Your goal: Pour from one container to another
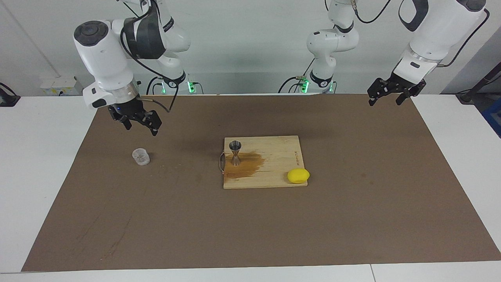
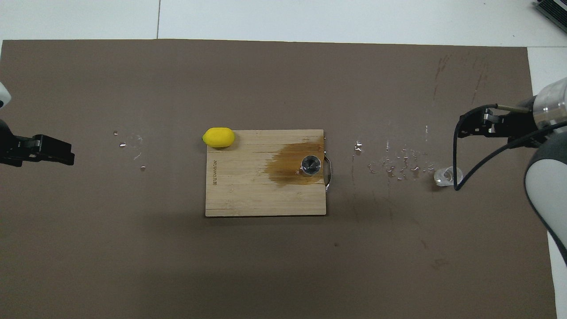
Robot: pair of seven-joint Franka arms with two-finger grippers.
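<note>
The tiny clear cup [image 1: 141,156] stood upright on the brown mat [image 1: 352,219], toward the right arm's end of the surface, well apart from the wooden cutting board [image 1: 274,172]. Nothing touched it. Small drops of liquid [image 2: 401,163] lay scattered on the mat between the cup and the board.

The steel jigger [image 1: 235,152] stood upright on the board, near the edge that carries a metal handle [image 1: 221,162] and faces the cup. A dark wet stain [image 1: 246,166] spread over the wood around the jigger's foot. A yellow lemon [image 1: 298,175] sat at the board's corner farther from the robots, toward the left arm's end, partly over the edge of the wood.

The right claw [image 1: 137,122] hung in the air above the mat, raised clear of the cup and over a spot just farther from the robots than it, its fingers spread apart and holding nothing. A black cable [image 2: 456,164] looped from the right wrist; in the overhead view it crossed beside the cup.

The left claw [image 1: 385,95] waited in the air over the middle of the mat's edge at the left arm's end, its fingers likewise apart and empty. A few more drops [image 2: 128,144] lay on the mat toward that end.
</note>
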